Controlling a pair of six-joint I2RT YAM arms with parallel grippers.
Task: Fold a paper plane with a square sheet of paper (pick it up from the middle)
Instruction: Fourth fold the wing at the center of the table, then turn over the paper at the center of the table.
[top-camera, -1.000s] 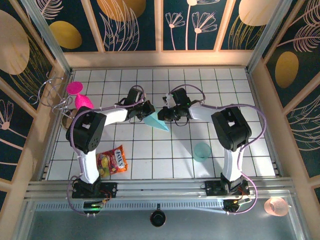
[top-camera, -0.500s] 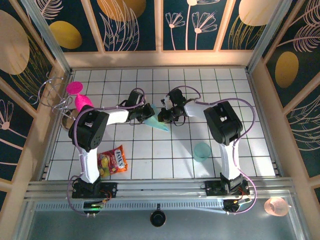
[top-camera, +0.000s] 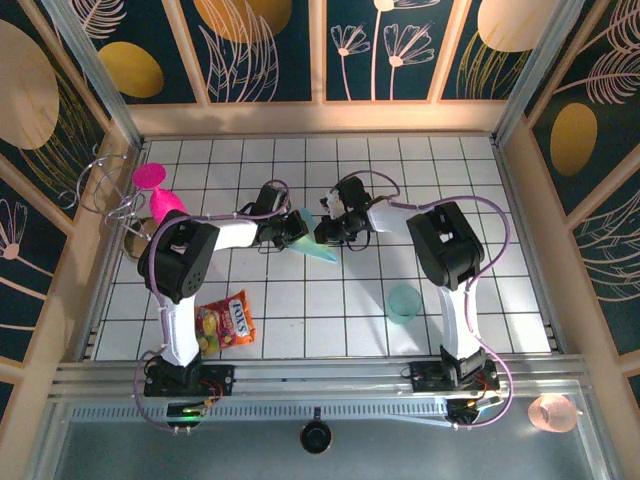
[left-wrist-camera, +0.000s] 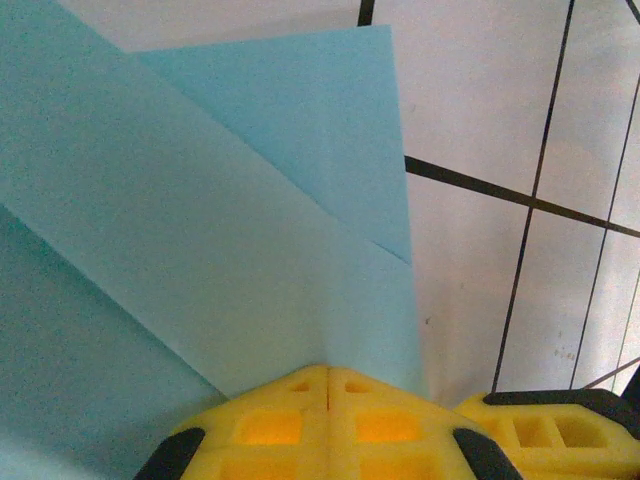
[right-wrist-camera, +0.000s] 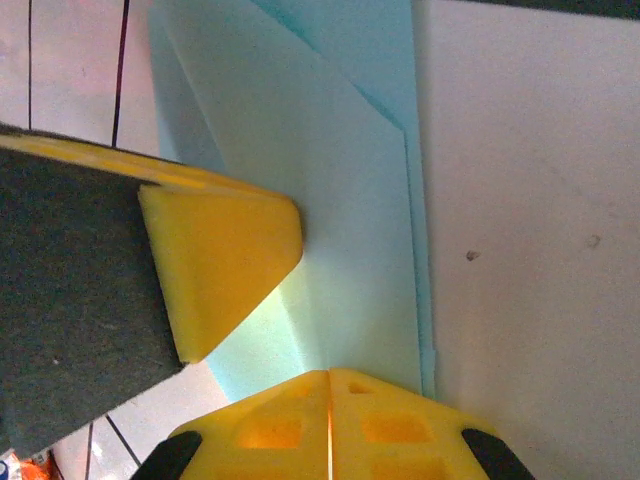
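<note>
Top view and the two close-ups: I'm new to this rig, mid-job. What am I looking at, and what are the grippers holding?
Two robot arms are bolted at the near edge of the table. The top view looks down on them; each close-up comes from a wrist camera, with its own yellow fingertips at the bottom. The left gripper and right gripper meet mid-table, both shut on the folded light-blue paper. Also on the table: a teal cup, a candy bag and a pink object near the left wall.
</note>
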